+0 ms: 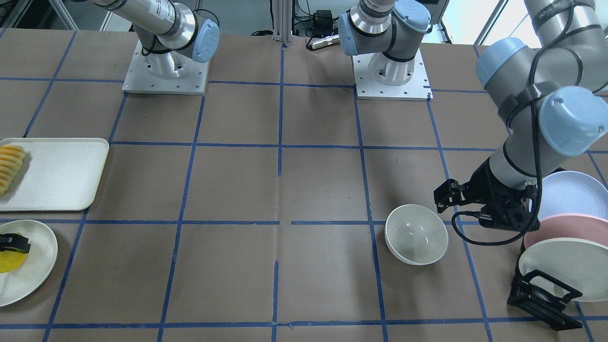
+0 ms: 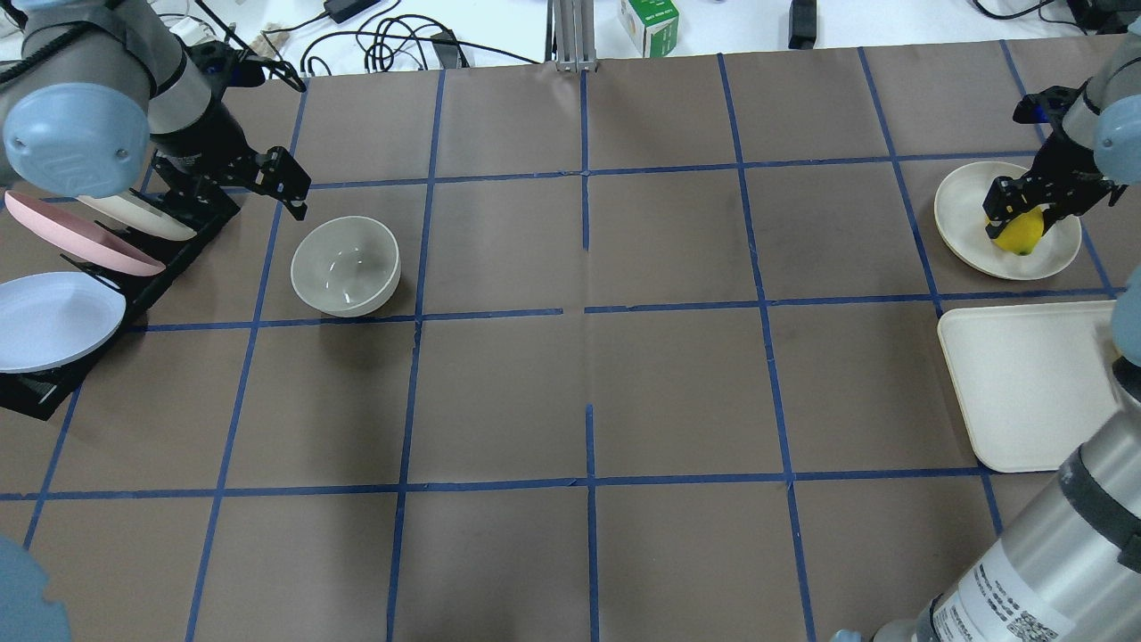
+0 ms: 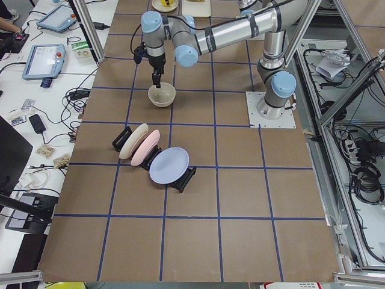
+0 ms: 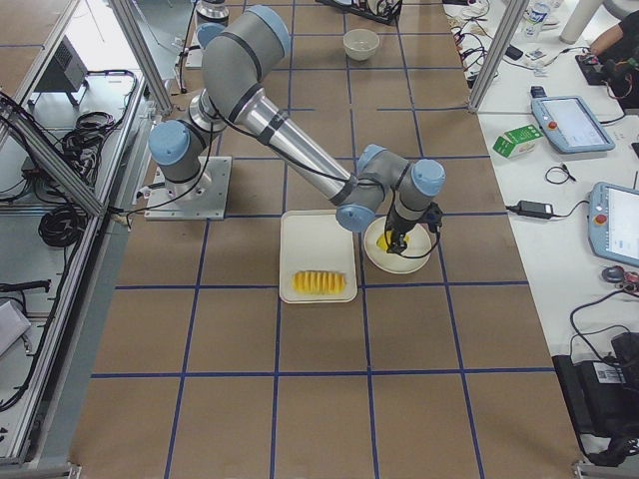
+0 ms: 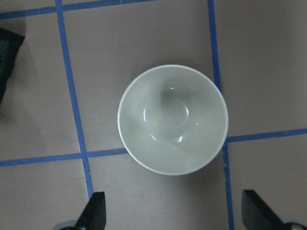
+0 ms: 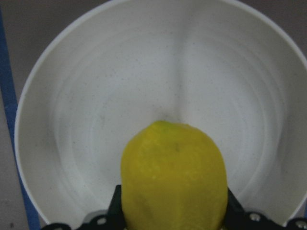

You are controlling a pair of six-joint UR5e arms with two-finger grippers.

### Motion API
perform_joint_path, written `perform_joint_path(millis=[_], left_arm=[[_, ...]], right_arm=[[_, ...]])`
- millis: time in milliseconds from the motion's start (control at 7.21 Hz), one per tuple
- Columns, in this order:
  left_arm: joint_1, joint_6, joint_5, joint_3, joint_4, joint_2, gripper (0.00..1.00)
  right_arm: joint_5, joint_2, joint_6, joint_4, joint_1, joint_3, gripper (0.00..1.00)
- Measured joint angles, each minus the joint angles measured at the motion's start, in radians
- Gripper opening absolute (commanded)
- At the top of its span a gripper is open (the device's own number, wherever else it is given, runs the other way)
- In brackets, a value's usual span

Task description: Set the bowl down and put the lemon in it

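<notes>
Overhead exterior shows us the right pincer (image 2: 1016,223) clamped on the lemon (image 2: 1021,239), partly hiding it, over the plate (image 2: 958,209); left pincer (image 2: 283,183) wide, near the bowl (image 2: 346,266).

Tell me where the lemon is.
In the overhead view, the lemon is at the far right, held in the right gripper over the cream plate, just beyond the tray.

Over on the robot's left the bowl (image 2: 345,266) sits on the surface (image 2: 588,392) just beside the plate rack (image 2: 62,294), while well apart on its right the lemon (image 2: 1019,234) is held in the right gripper over a plate (image 2: 967,234), a tray (image 2: 1025,383) carrying slices (image 4: 319,283) beside it, nearer the robot.
</notes>
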Motion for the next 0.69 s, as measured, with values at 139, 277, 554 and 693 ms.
perform_joint_path(millis=[139,277,554,693], left_arm=[[0.014,0.014,-0.001,-0.010,0.056,-0.053,0.94],[0.020,0.020,-0.002,-0.024,0.116,-0.101,0.89],[0.022,0.024,-0.004,-0.042,0.184,-0.176,0.40],[0.023,0.026,-0.010,-0.045,0.198,-0.203,0.02]], right_arm=[[-0.001,-0.021,-0.001,0.022,0.000,0.000,0.00],[0.001,-0.056,-0.001,0.067,0.004,0.000,0.00],[0.036,-0.139,0.000,0.188,0.024,0.001,0.00],[0.055,-0.172,0.004,0.236,0.044,0.001,0.00]])
